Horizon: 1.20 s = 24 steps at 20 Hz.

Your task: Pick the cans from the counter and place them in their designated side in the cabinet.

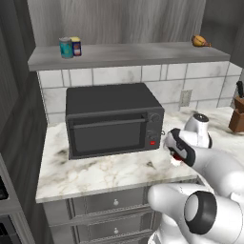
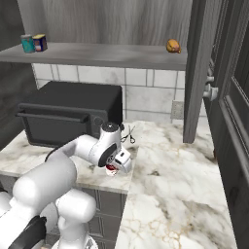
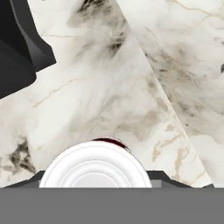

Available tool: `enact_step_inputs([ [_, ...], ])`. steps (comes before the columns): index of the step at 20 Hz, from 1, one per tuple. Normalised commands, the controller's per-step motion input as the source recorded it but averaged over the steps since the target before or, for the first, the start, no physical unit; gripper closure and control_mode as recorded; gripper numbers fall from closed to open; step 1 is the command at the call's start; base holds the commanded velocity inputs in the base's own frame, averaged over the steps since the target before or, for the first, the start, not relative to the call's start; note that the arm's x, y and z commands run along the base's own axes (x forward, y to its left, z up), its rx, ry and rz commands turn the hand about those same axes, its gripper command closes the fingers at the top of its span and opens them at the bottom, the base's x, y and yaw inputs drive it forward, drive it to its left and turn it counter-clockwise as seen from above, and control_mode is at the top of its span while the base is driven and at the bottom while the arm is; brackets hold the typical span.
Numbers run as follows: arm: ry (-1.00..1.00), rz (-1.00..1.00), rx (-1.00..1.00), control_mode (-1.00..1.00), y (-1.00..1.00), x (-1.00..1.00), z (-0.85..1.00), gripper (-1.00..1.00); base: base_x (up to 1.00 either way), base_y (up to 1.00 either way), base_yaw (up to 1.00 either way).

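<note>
The white arm's end effector grips a small red can with white bands between its fingers, low over the white marble counter with grey veining, just in front of the black microwave. On the long grey shelf board of the wood-grain wall cabinet, a yellow-topped dark blue can stands touching a teal can at the left end, well apart from a brown-orange lumpy food item at the right.

A can's white, ringed top sits at the bottom centre, a sliver of red showing at its far rim. Beyond it spreads the white marble counter, crossed by a diagonal seam. The black microwave's corner juts in upper left.
</note>
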Motion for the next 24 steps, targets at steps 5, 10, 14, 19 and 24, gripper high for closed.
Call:
enact_step_inputs([
  [5,-0.14,0.03,0.01,-1.0,-0.03,-0.12,0.19,1.0,0.0,0.0,0.0],
  [10,-0.13,0.03,0.0,-1.0,0.0,-0.1,0.18,1.0,0.0,0.0,0.0],
  [14,-0.12,0.03,0.0,-1.0,0.0,-0.04,0.23,1.0,0.0,0.0,0.0],
  [19,-0.1,0.02,0.0,-1.0,0.0,-0.01,0.24,1.0,0.0,0.0,0.0],
  [24,-0.09,0.01,0.0,-1.0,0.0,-0.04,0.24,1.0,0.0,0.0,0.0],
])
